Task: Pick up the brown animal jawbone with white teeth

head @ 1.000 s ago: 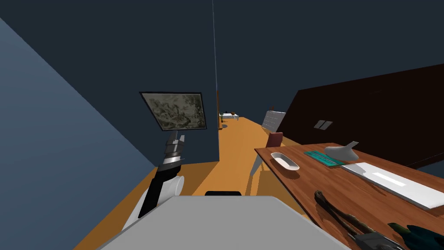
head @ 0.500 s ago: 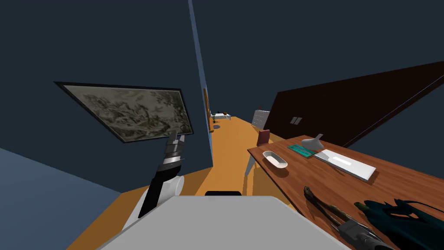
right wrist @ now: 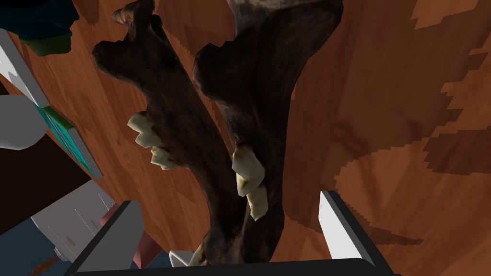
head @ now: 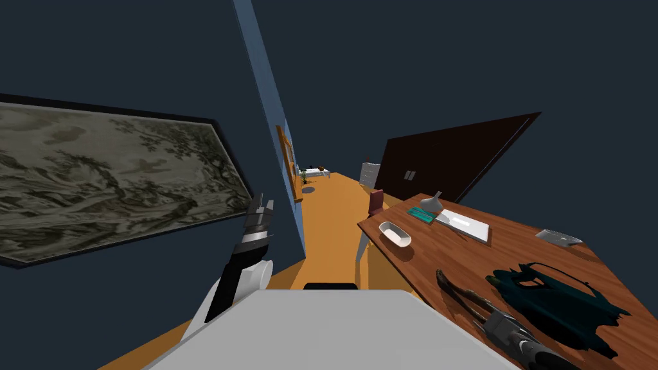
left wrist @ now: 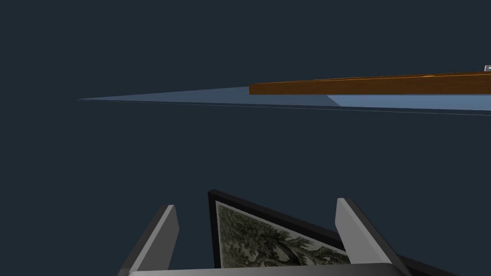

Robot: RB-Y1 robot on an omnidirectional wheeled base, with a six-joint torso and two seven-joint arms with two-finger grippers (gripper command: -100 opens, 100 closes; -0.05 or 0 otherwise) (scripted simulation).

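Brown jawbone [right wrist: 259,96] lies between right claw's [right wrist: 226,199] spread fingers, apparently untouched.

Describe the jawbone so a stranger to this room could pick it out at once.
Find the long wooden table on the robot's right. Near its closest end, beside a dark teal shape, lies the jawbone, straddled by the open right gripper. It alone is dark brown, forked into two branches, with pale teeth.
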